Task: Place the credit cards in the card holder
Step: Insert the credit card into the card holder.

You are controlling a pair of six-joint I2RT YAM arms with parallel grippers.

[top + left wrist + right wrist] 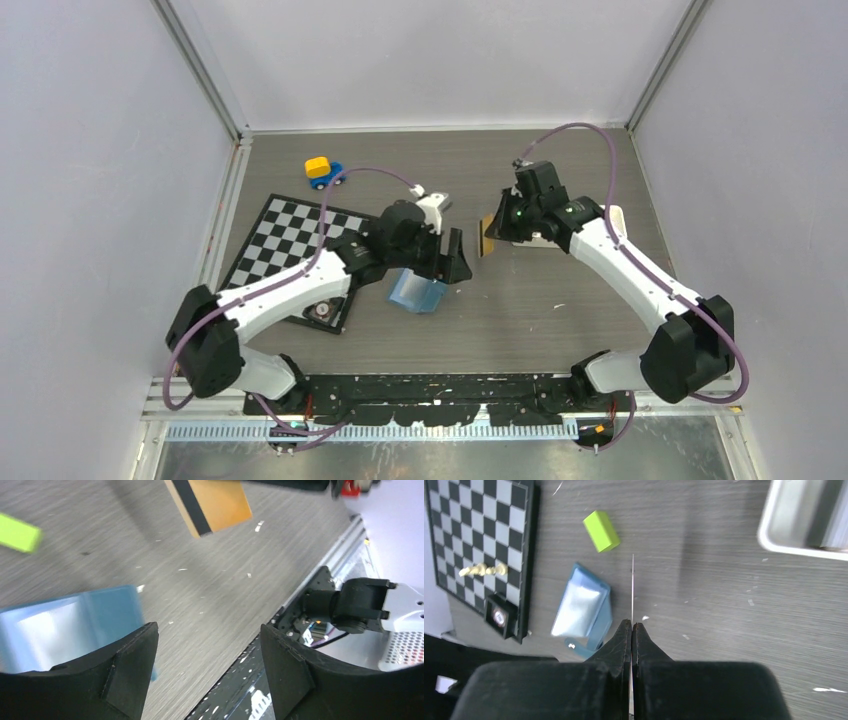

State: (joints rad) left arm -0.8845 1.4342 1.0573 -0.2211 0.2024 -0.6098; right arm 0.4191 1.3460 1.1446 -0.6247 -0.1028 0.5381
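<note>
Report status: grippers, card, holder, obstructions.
Right gripper shut on tan card. Left gripper open beside card holder. Card not yet in holder. Green block apart from holder.

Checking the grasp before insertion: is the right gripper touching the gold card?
Touching. In the right wrist view the right gripper is shut on the gold card, which shows edge-on as a thin line emerging from between its fingertips.

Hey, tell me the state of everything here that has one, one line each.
card, held off the table by the right fingers
wallet, open on the table, ungripped
left fingers, open, empty
right fingers, shut on the card
chess pieces, standing upright on the board
</note>
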